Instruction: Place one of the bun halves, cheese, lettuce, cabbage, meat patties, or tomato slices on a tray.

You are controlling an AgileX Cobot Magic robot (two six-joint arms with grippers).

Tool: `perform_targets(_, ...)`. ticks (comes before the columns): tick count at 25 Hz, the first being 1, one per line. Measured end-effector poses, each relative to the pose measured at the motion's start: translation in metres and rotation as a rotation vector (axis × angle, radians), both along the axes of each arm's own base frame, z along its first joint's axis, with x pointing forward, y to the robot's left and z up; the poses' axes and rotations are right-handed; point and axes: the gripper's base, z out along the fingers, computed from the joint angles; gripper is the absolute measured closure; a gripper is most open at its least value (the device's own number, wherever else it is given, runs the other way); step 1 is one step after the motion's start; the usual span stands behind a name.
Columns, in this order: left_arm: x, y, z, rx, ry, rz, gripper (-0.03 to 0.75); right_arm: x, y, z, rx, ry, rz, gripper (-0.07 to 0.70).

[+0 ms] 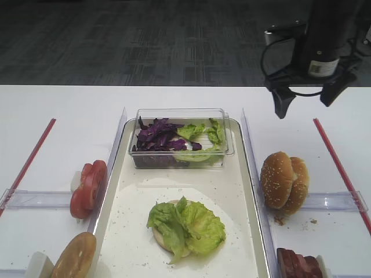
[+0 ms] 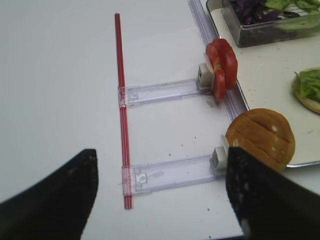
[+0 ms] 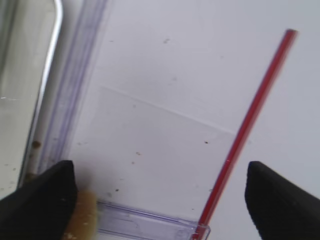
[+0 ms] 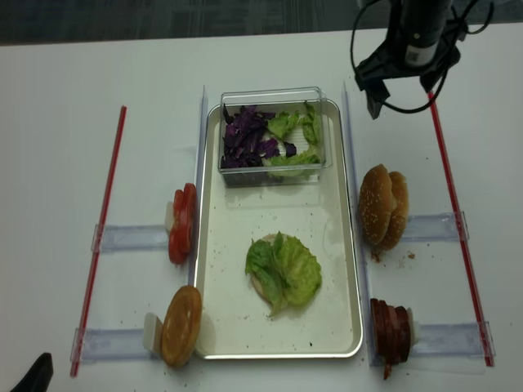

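A robot test room in an office or lab, not a kitchen. A bare white desk (image 1: 174, 98) stands on dark grey carpet tiles (image 1: 133, 40). Clear plastic rails (image 4: 122, 238) and red strips (image 4: 102, 229) fix the food in set rows beside a metal-rimmed tray (image 4: 335, 245), under a cabled black robot arm (image 1: 324, 40).

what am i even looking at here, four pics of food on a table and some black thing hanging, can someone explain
It is a two-armed robot assembling a burger. Two pictures look down from above; two come from cameras on its wrists. The black thing is the right claw, open and empty above the table. The left claw is open and empty too. On the tray lies lettuce on a bun half, behind it a clear box of greens and cabbage. Beside the tray stand tomato slices, buns and meat patties.
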Motion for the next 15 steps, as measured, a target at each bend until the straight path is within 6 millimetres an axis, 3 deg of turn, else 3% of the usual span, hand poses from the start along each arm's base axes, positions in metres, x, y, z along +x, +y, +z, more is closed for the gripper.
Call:
perform_targets(9,0.000,0.000,0.000,0.000,0.000,0.000,0.224,0.009,-0.079,0.000,0.009,0.001,-0.196,-0.060)
perform_targets(15,0.000,0.000,0.000,0.000,0.000,0.000,0.221,0.008,-0.114,0.000,0.027,0.002,-0.283,-0.060)
